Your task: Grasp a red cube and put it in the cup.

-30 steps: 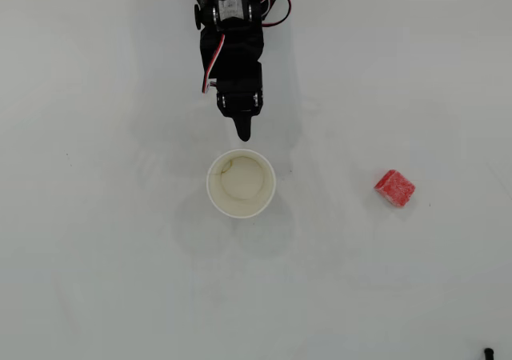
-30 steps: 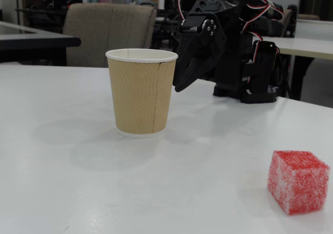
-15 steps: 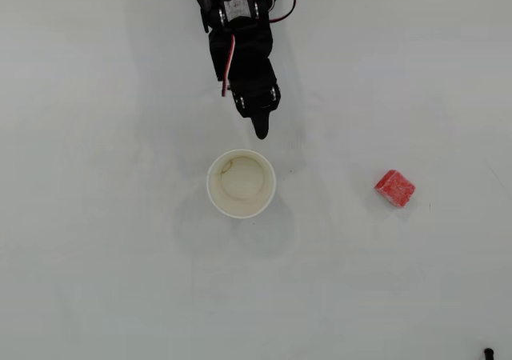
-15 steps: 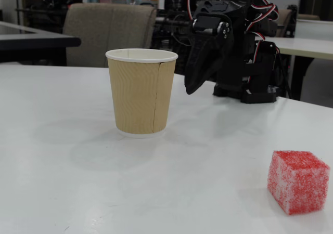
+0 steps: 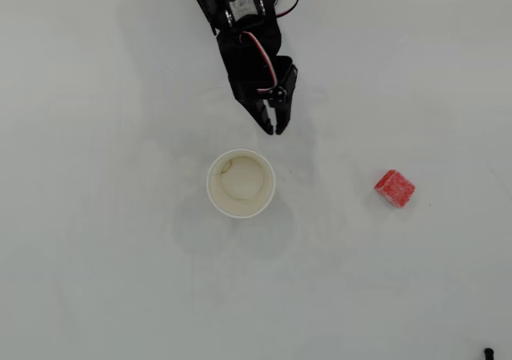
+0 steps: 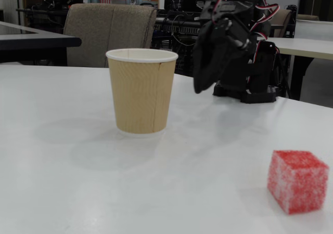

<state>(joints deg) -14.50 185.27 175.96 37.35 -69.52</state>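
Bare table (image 5: 336, 160) separates claw (image 5: 277, 127) and red cube (image 5: 394, 188); cup (image 5: 241, 184) stands aside.

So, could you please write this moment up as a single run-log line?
phase: approach | gripper: empty, above table beyond cup, jaw state unclear | red cube: on table, right of cup in overhead view | cup: upright, empty

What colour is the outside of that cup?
Tan, ribbed, with a white rim; the cup shows it best in the fixed view.
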